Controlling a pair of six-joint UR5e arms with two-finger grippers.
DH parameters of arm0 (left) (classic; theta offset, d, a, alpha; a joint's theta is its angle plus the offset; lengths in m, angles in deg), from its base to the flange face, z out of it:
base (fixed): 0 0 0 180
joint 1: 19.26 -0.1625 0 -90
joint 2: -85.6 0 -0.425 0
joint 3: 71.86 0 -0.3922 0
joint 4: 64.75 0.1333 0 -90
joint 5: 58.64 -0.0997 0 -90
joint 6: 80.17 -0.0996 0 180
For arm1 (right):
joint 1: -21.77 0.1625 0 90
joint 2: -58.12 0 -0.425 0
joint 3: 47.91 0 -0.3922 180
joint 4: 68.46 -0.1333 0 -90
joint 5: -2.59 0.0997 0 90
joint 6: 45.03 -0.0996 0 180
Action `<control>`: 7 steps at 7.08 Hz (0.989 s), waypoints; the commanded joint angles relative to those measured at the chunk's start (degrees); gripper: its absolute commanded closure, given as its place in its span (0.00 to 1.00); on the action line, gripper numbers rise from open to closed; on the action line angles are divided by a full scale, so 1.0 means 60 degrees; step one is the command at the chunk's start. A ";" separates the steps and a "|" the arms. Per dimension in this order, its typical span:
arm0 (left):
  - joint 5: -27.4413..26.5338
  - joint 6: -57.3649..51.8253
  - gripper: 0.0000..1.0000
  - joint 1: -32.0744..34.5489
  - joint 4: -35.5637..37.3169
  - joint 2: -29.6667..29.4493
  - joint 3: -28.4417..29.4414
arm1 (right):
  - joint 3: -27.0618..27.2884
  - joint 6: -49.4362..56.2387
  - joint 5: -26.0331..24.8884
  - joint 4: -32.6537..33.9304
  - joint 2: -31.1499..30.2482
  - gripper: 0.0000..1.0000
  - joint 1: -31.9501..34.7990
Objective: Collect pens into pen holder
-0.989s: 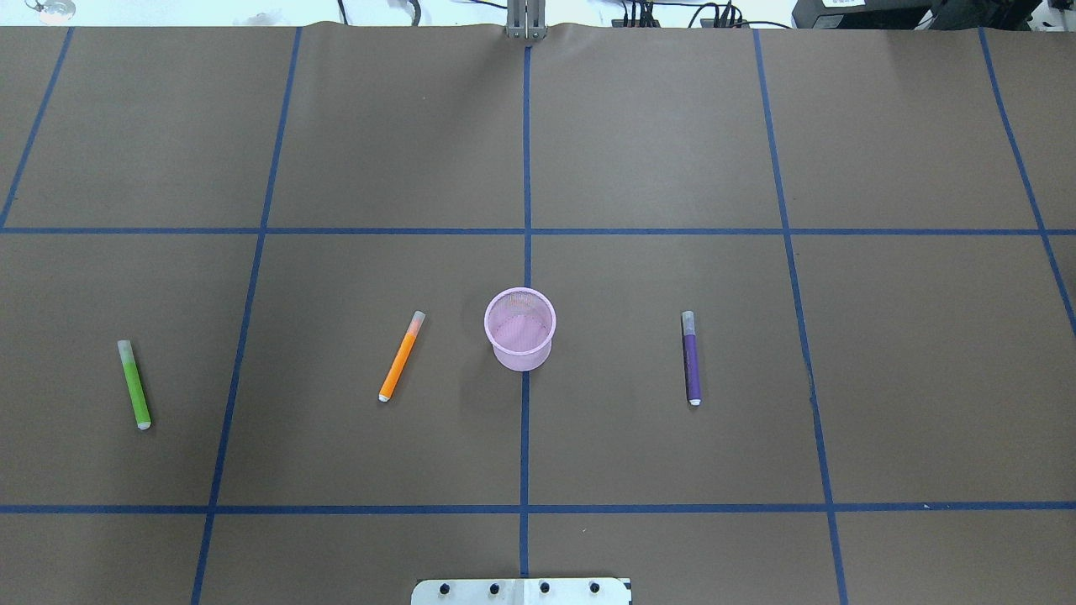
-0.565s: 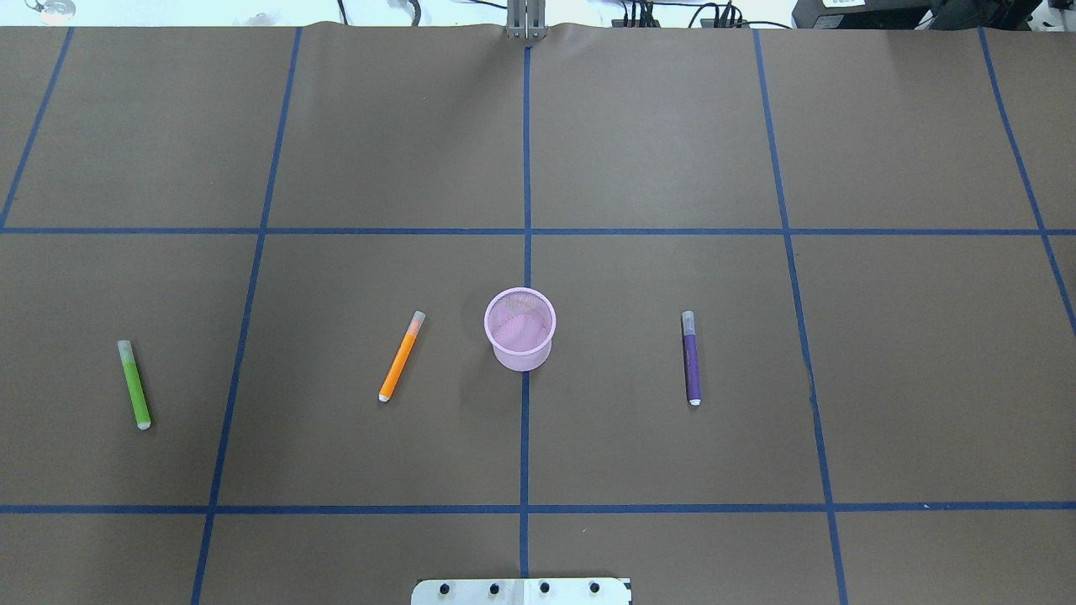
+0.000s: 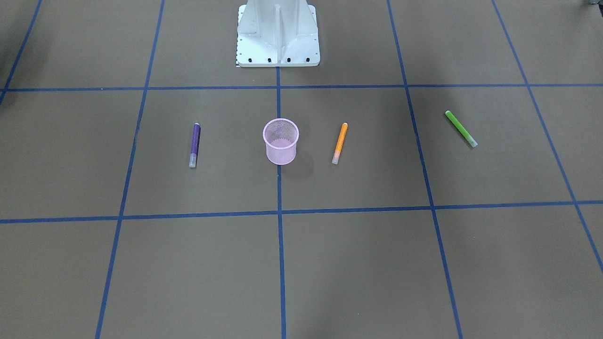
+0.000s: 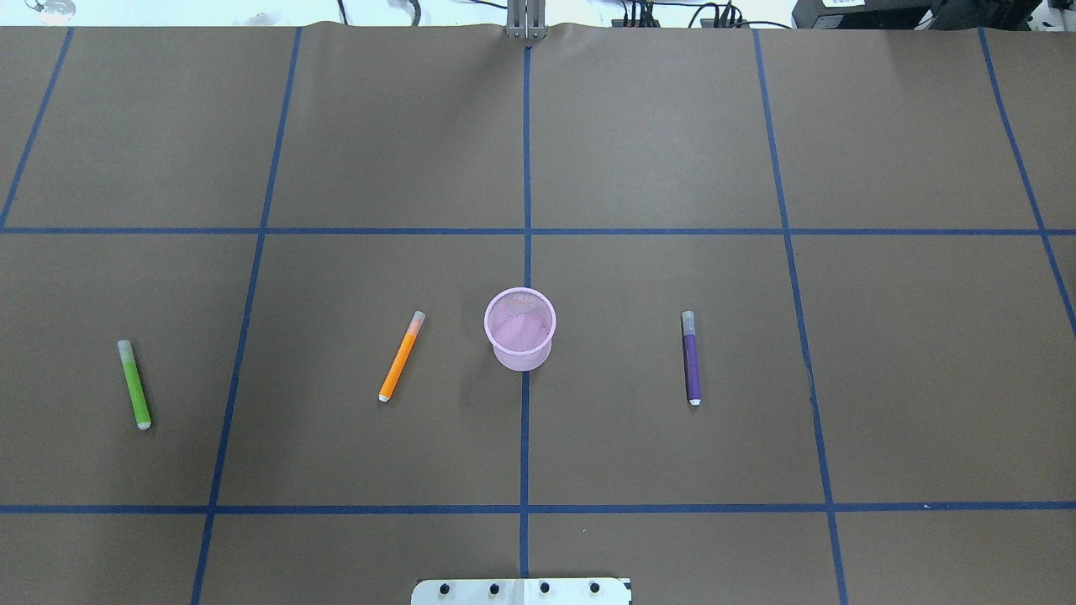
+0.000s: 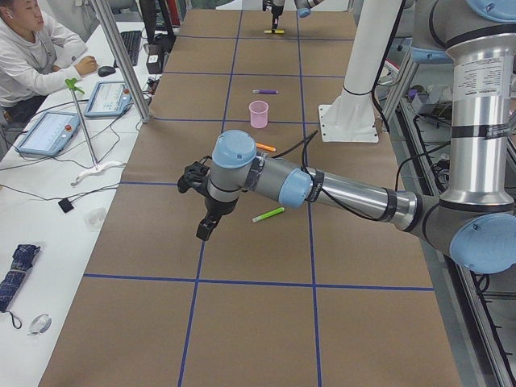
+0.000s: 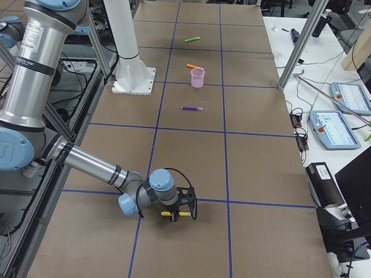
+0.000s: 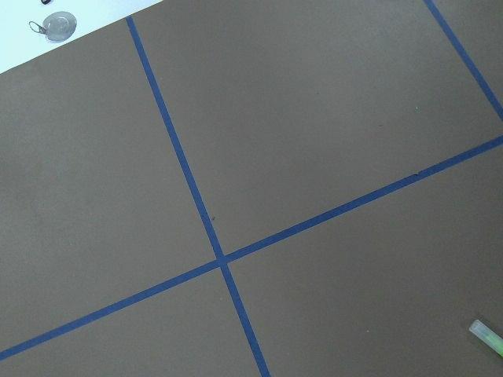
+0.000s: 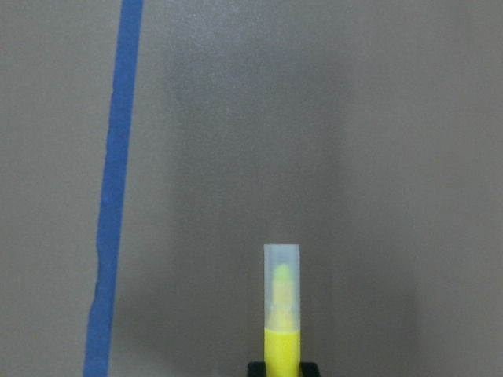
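While yellow pen point(image 8: 281, 314) was clamped in right gripper point(image 8: 281, 367) | left gripper point(image 5: 205, 232): fully open

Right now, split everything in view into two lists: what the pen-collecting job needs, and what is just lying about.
Job: pen holder; orange pen; green pen; purple pen; yellow pen.

Lying about, on the side bench: folded umbrella; control tablet; second control tablet.
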 commanded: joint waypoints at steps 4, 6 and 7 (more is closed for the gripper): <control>0.0015 0.0000 0.00 0.0000 -0.0015 -0.0088 -0.0088 | 0.1089 -0.0165 0.0264 -0.2478 0.1707 1.00 0.0001; 0.1079 0.0261 0.00 -0.0015 -0.1167 -0.0073 -0.0030 | 0.1147 -0.0299 0.0441 -0.3101 0.2544 1.00 -0.0669; 0.1127 0.0336 0.00 -0.0552 -0.1549 -0.0088 -0.0073 | 0.1293 -0.0327 0.0426 -0.3116 0.3376 1.00 -0.1007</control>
